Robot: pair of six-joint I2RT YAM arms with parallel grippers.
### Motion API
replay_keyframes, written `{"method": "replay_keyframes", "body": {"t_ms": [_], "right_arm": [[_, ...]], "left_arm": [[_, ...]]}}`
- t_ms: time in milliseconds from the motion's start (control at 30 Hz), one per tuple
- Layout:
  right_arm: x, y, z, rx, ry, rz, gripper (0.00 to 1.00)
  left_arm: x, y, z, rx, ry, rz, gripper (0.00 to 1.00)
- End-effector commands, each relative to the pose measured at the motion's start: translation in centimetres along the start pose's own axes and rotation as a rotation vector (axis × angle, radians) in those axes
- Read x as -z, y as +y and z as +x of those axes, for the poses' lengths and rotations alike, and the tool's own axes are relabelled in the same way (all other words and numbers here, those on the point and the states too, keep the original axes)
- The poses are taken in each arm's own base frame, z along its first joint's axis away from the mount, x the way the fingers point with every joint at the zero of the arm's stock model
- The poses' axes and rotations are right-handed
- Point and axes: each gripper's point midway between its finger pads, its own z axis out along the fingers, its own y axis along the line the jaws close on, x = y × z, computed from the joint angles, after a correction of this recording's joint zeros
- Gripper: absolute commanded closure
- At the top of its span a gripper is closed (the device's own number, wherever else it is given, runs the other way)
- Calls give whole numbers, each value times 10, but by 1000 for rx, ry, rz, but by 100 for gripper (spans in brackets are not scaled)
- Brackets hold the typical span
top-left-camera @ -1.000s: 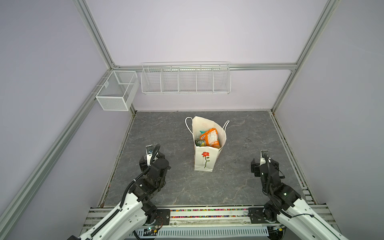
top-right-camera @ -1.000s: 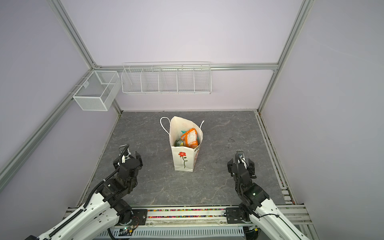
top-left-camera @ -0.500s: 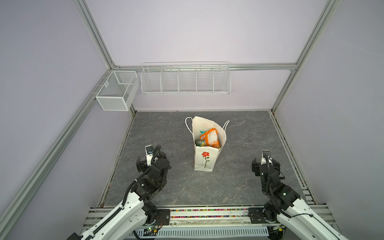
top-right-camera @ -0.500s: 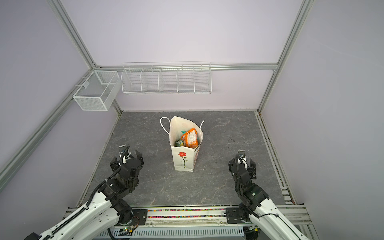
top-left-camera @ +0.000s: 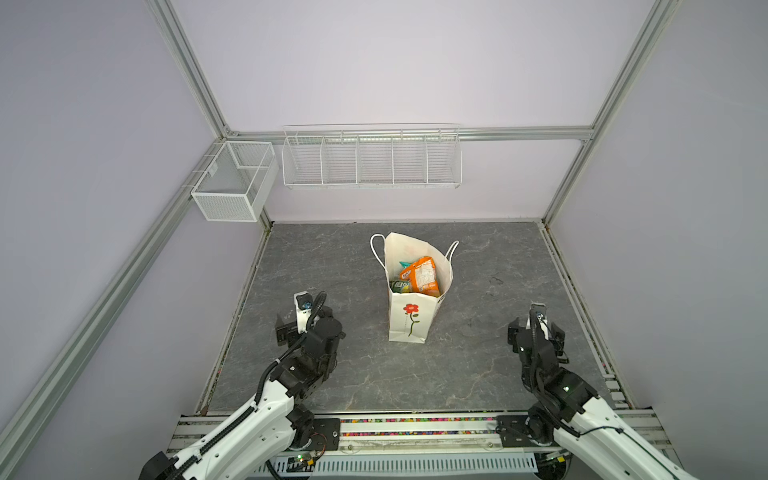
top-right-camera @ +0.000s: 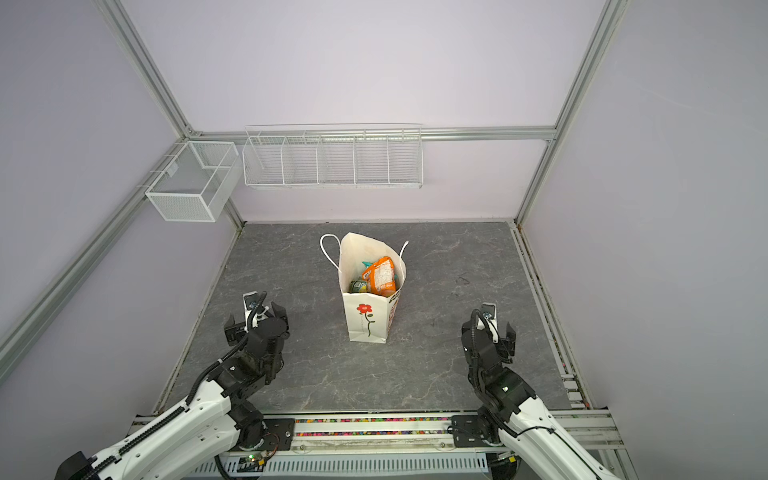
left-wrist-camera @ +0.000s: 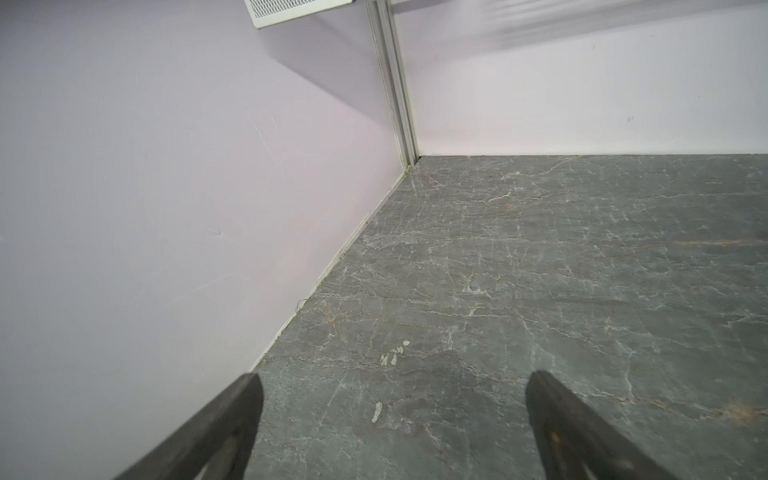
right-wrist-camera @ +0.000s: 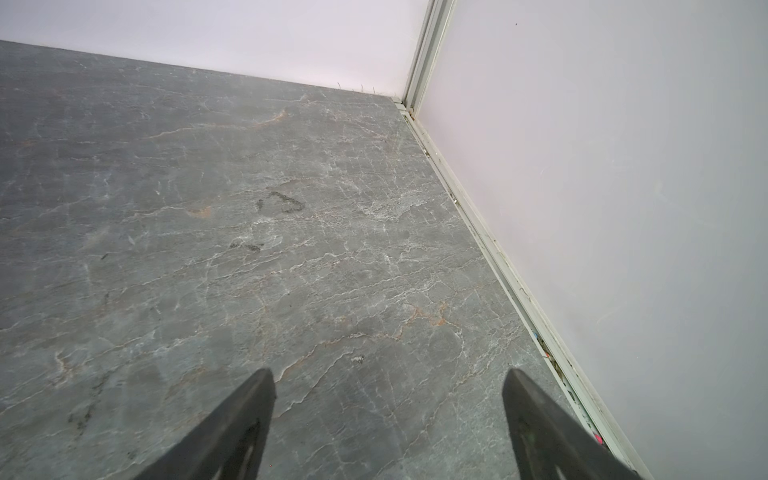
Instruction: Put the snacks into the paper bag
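On the left, the left gripper [left-wrist-camera: 392, 376] hung low over the grey table [top-left-camera: 332, 257] close to the side wall [left-wrist-camera: 166, 166], its jaws spread wide and holding nothing. Near the middle of the table the paper bag [top-left-camera: 409, 320] stood upright with its mouth open, well apart from both arms. The snacks [top-right-camera: 376, 276] lay inside it: an orange packet [top-left-camera: 422, 276] on top, a green packet [top-left-camera: 400, 286] beside it, and the edge of a teal packet [top-left-camera: 404, 264] behind. On the right, the right gripper [right-wrist-camera: 388, 372] was spread too, holding nothing, above the table.
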Motion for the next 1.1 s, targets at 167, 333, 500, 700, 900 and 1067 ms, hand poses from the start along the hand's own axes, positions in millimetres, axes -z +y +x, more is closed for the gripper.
{"method": "replay_keyframes", "body": {"t_ms": [167, 333, 500, 700, 900, 1067], "right_arm": [[-8, 6, 7, 20, 39, 18, 11], [-10, 11, 7, 29, 40, -6, 11], [-13, 12, 7, 0, 41, -40, 11], [-19, 16, 5, -21, 34, -74, 11], [-33, 18, 11, -41, 106, -101, 11], [-43, 12, 12, -49, 131, -51, 11]], "left_arm": [[-4, 8, 9, 19, -5, -55, 1], [-8, 21, 18, 72, 24, -111, 1], [-16, 22, 26, 69, 70, -88, 1], [-15, 17, 23, 54, 45, -43, 1], [-15, 14, 23, 52, 37, -14, 1], [-18, 12, 23, 45, 43, -17, 1]]}}
